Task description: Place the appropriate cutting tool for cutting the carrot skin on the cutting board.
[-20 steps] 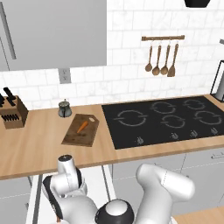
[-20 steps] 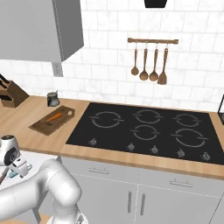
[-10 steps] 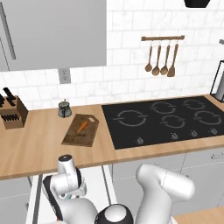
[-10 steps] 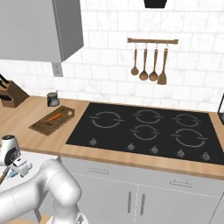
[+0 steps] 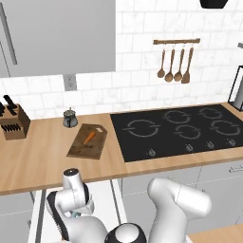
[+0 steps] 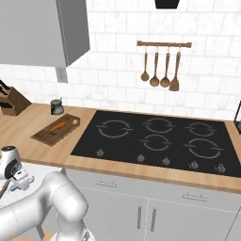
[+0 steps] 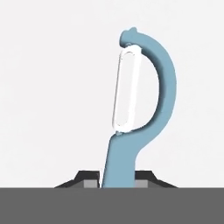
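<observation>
The peeler [image 7: 163, 85], light blue with a white blade in its curved head, stands upright in the hand view. Its handle runs down between the two dark fingertips [image 7: 89, 180], and my gripper [image 7: 117, 183] is shut on it. From the base views the gripper [image 5: 77, 212] [image 6: 20, 181] hangs low, below the counter's front edge, over an open white drawer [image 5: 42, 205]. Up on the counter, the small orange carrot [image 5: 89, 137] [image 6: 58, 126] lies on the dark-brown cutting board [image 5: 81, 150] [image 6: 44, 136], well above and beyond the gripper.
A tan knife block [image 5: 13, 126] [image 6: 12, 100] stands at the counter's far left, with a small dark pot [image 5: 70, 118] [image 6: 57, 107] behind the board. The black cooktop [image 5: 180, 130] [image 6: 155, 141] lies to the right, and wooden utensils [image 5: 175, 61] hang on the wall.
</observation>
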### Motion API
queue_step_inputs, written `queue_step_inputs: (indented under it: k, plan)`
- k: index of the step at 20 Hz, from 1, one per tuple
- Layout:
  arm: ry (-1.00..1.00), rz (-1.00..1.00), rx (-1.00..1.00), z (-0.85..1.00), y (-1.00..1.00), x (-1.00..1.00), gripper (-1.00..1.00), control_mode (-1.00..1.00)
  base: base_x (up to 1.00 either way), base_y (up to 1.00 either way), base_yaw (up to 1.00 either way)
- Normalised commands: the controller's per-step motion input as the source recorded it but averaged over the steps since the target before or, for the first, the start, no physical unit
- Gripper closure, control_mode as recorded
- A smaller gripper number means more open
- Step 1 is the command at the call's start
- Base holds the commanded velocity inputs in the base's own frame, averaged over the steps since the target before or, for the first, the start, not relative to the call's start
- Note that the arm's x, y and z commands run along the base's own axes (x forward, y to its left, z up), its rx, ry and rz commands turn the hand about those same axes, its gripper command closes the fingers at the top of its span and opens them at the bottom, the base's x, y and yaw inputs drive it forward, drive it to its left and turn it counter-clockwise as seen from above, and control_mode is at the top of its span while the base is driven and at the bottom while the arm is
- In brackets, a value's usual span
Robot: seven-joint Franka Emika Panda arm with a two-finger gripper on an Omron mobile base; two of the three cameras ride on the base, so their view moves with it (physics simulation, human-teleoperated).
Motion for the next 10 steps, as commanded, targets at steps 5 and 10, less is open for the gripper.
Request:
queue_step_inputs:
  k: [5,10]
  plan:
    - [0.0,-0.09,0.0,0.31,-0.04,-0.22,1.0,-1.0,0.0,0.0,0.0]
    - [0.05,-0.01,0.04,1.0,-0.06,-0.91,1.0,-1.0,0.0,0.0,0.0]
